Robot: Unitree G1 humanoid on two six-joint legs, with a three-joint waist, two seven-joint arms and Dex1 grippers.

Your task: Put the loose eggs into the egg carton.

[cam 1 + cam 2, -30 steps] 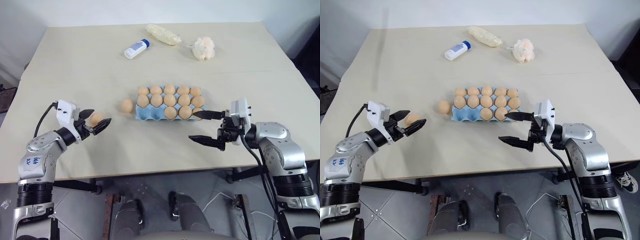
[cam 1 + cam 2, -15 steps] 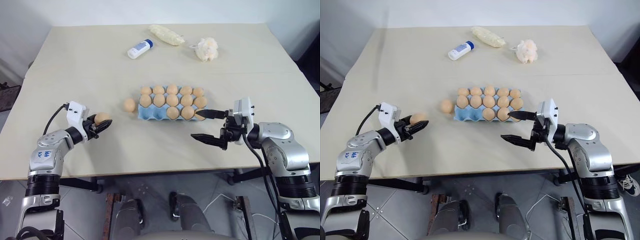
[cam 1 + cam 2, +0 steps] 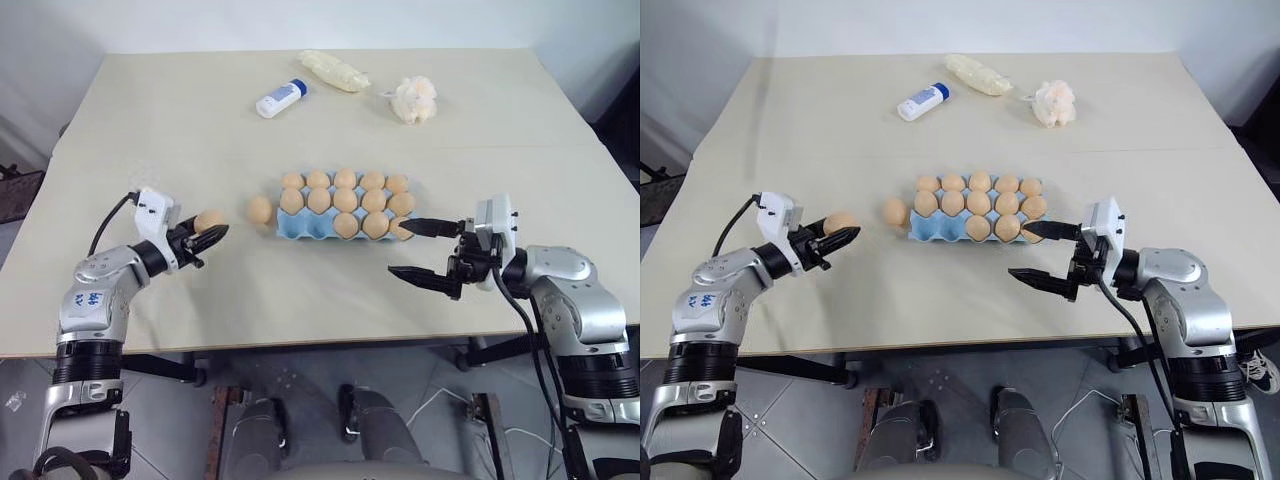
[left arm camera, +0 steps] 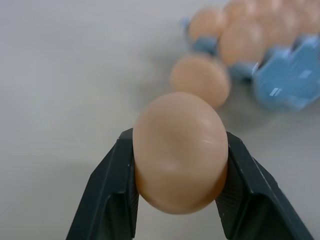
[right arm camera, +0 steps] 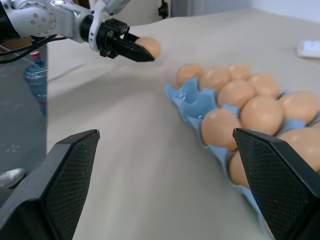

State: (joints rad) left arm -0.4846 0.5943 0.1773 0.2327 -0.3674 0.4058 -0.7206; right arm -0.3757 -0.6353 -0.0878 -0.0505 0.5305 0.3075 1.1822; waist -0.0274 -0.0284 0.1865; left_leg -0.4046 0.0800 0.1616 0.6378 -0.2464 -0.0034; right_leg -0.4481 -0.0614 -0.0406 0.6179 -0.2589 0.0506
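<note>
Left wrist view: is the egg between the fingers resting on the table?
No, the egg is clamped between the two black fingers of the left gripper, with the table below it.

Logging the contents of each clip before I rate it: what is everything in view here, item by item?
table: one, beige, under everything
egg carton: one, light blue, centre of the table, two front-left cups empty
eggs in the carton: thirteen, tan-brown, filling the other cups
loose egg: one, tan-brown, on the table just off the carton's left end
held egg: one, tan-brown, between the left gripper's fingers, above the table
bottle: one, white with a blue cap, lying at the far side
packet: one, pale yellow, far edge
puff: one, fluffy cream-white, far right
left gripper: black, shut on the held egg
right gripper: black, open, by the carton's right end
</note>
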